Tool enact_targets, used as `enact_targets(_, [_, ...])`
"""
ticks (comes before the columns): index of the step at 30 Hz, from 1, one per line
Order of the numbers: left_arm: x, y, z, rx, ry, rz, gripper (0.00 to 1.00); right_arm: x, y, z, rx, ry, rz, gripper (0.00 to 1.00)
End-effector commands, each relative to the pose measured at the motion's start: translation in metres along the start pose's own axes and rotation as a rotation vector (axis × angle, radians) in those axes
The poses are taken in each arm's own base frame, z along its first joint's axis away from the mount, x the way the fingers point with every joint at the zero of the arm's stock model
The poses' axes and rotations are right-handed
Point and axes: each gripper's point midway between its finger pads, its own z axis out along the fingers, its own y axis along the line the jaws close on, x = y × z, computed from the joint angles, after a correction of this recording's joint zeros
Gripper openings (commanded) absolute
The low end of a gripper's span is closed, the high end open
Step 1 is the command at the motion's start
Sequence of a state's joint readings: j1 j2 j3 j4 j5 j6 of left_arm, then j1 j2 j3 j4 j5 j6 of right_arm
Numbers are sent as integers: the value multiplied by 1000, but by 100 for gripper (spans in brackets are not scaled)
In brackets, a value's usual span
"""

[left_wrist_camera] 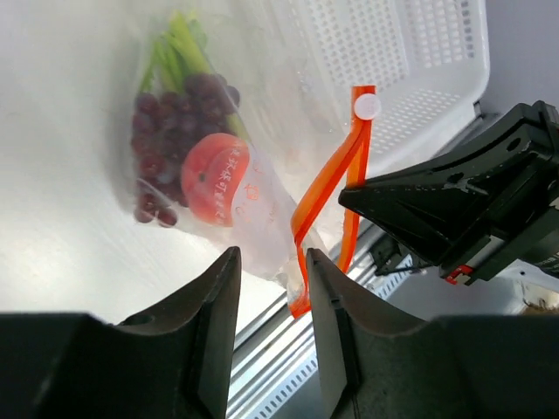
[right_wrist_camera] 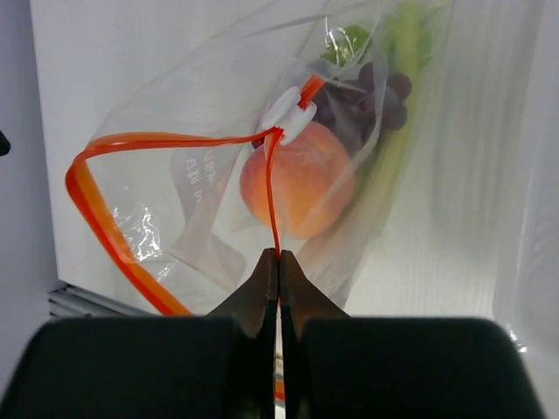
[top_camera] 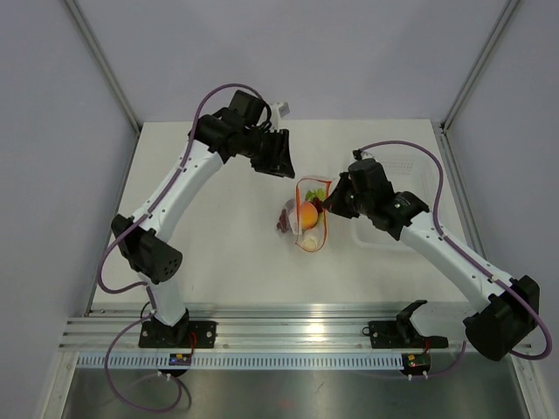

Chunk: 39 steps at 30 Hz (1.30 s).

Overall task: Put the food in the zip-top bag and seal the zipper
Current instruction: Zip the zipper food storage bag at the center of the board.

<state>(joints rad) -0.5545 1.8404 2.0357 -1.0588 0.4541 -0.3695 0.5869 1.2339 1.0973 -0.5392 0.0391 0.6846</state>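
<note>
At the centre of the white counter (top_camera: pixel 218 253), the right arm reaches forward and inward with its elbow bent. The right hand (right_wrist_camera: pixel 278 258) points at the small crinkly clear plastic zip-top bag (right_wrist_camera: pixel 201 201). Its two black fingers are clenched tight on the thin orange-red zipper (right_wrist_camera: pixel 157 137), one run of which passes straight between the fingertips. Just beyond the fingertips, inside the bag, lies the round orange-pink peach-like fruit (right_wrist_camera: pixel 297 183). The white slider (right_wrist_camera: pixel 288 113) sits on the strip above the fruit. Farther from the hand lie the dark red grapes (right_wrist_camera: pixel 384 92) and the long pale-green stalks (right_wrist_camera: pixel 409 39). To the hand's left the zipper loops outward, so the bag's mouth gapes.

The left arm arches up from its base and across the far side of the counter, its wrist turned back toward the bag. The left hand (left_wrist_camera: pixel 272 262) is released, its fingers parted. The lower end of the zipper shows in the gap, close to one finger; contact cannot be judged. A rigid white rectangular basket (top_camera: pixel 410 170) lies beside the right hand, away from the bag.
</note>
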Motion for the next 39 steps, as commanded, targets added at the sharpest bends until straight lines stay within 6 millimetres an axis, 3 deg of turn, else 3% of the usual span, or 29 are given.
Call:
enact_targets(1, [-13,-1,-51,-122,-156,121,40,-25,46,-18,-160,-54,136,0])
enact_targets(2, [-11,-3,-62,-135,-188,157,40,-27,48,-19,-163,-58,148,0])
enact_targets(6, [9,-15,-70,-142,-200,246,40,-34,56,-23,-184,-67,212,0])
enact_targets(8, [22,-35,-62,-87,-196,294,38,-35,59,-24,-191,-69,227,0])
enact_targets(9, [38,-43,-56,-68,-173,316,38,-36,61,-25,-196,-72,239,0])
enact_targets(11, [42,-53,-51,-34,-200,317,38,-37,63,-25,-200,-72,249,0])
enact_targets(12, [57,-55,-43,-14,-169,315,38,-38,65,-26,-208,-73,263,0])
enact_targets(18, [81,-76,-17,82,-160,299,44,-38,70,-28,-223,-63,286,0])
enact_targets(19, [80,-77,-13,79,-167,302,51,-38,71,-27,-225,-60,287,0])
enact_targets(27, [82,-68,21,3,-152,306,54,-39,77,-28,-249,-53,305,0])
enact_targets(33, [74,-57,39,-76,-180,279,46,-38,81,-28,-264,-44,314,0])
enact_targets(39, [64,-44,42,-153,-216,274,39,-36,81,-28,-268,-38,316,0])
